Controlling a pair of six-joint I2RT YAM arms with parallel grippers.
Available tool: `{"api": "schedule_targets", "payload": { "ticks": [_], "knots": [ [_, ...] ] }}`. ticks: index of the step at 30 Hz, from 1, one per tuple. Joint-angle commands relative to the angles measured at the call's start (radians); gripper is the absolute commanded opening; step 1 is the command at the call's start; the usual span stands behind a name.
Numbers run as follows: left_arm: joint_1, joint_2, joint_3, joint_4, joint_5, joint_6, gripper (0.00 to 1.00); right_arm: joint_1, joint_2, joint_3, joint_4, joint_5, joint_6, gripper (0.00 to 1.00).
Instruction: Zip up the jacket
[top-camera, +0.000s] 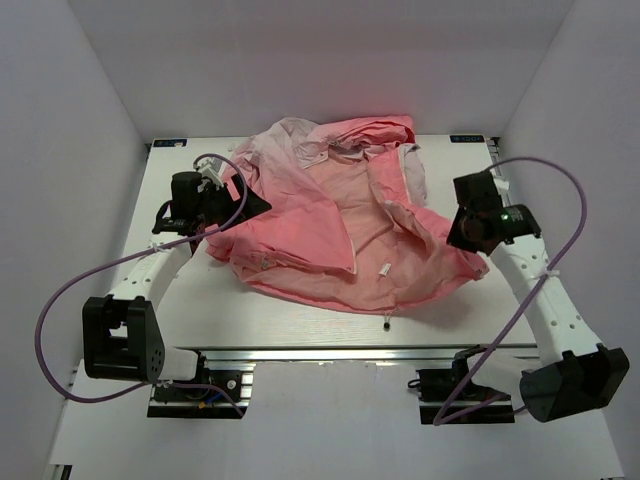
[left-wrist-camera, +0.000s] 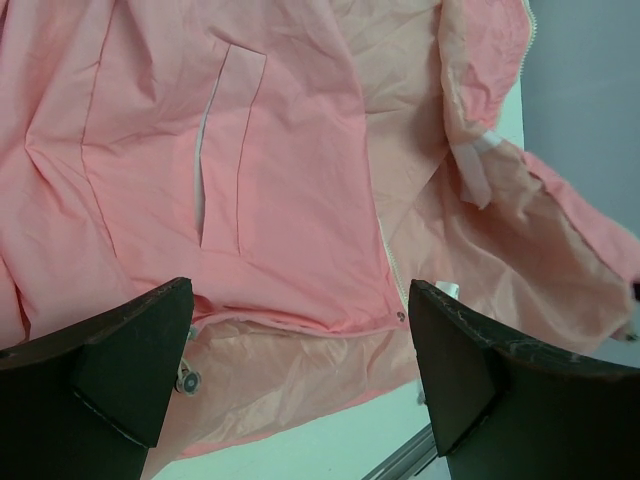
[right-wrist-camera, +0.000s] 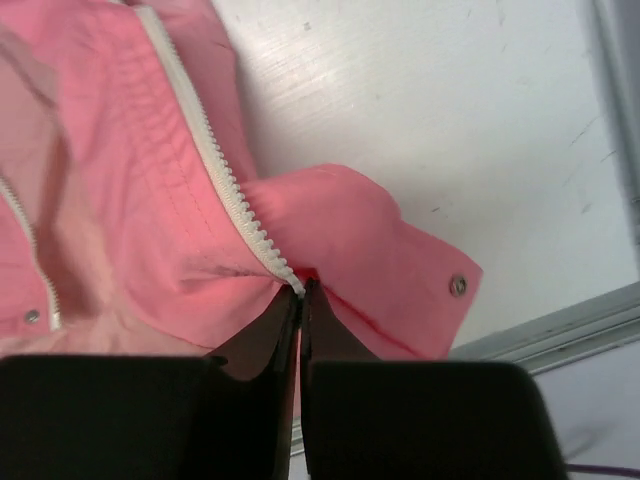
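Observation:
The pink jacket (top-camera: 330, 220) lies crumpled and open on the white table, its front panels spread apart. My right gripper (top-camera: 455, 238) is at the jacket's right side. In the right wrist view it (right-wrist-camera: 301, 292) is shut on the jacket's edge, pinching the fabric right where the white zipper teeth (right-wrist-camera: 215, 165) end, near a hem corner with a metal snap (right-wrist-camera: 457, 286). My left gripper (top-camera: 245, 205) hovers at the jacket's left side. In the left wrist view it (left-wrist-camera: 300, 330) is open, its fingers (left-wrist-camera: 130, 360) wide apart above the hem, with nothing between them. The other zipper edge (left-wrist-camera: 385, 240) runs between them.
The table's (top-camera: 180, 300) front edge carries a metal rail (top-camera: 330, 352). White walls close in the back and both sides. A drawcord toggle (left-wrist-camera: 187, 380) hangs at the hem by my left finger. A small white tag (top-camera: 383, 269) shows on the jacket's lining.

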Motion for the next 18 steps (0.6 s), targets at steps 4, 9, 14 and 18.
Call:
{"api": "schedule_targets", "payload": {
  "ticks": [4, 9, 14, 18],
  "knots": [
    [-0.004, -0.031, 0.002, -0.013, -0.048, 0.007, 0.98, 0.484, 0.278, 0.401, -0.309, 0.225, 0.010, 0.00],
    [-0.005, -0.031, 0.022, -0.096, -0.127, 0.008, 0.98, 0.941, 0.625, 0.457, -0.175, 0.012, -0.094, 0.00],
    [-0.004, 0.010, 0.040, -0.108, -0.115, 0.007, 0.98, 0.963, 0.557, 0.266, 0.091, -0.238, -0.158, 0.57],
    [-0.005, 0.044, 0.057, -0.113, -0.082, 0.007, 0.98, 0.916, 0.433, 0.164, 0.233, -0.348, -0.166, 0.89]
  ]
}}
